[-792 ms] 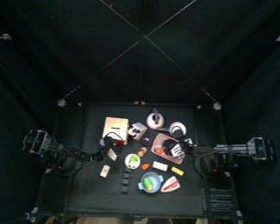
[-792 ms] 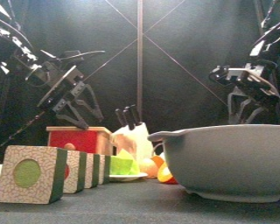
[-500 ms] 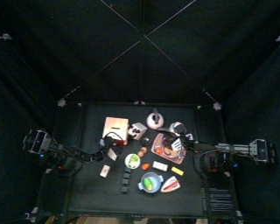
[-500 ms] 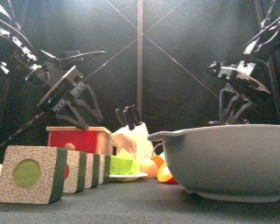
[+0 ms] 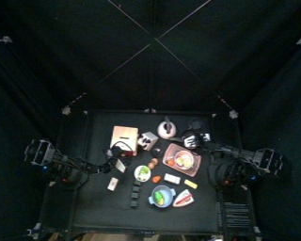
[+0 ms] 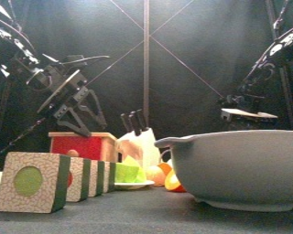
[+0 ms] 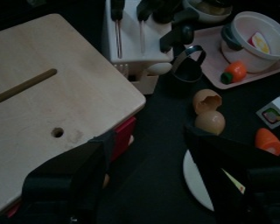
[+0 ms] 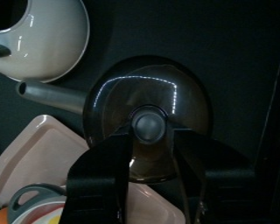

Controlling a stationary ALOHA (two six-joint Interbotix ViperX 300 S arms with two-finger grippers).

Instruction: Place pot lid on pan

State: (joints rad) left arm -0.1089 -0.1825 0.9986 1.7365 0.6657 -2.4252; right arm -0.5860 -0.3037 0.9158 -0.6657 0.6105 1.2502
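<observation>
We're hovering our right gripper point(image 8: 149, 175), jaws spread either side of the knob of the pot lid point(image 8: 146, 109), which sits on the pan. Off-centre withdrawal could skid it.

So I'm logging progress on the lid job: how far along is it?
Done: the right gripper has reached the pot lid, open jaws either side of its knob. In hand: letting go of the knob; the jaws aren't shut on it any more. Left: backing the gripper away from the lid, which is already on the pan. The left gripper hangs over the wooden board.
</observation>
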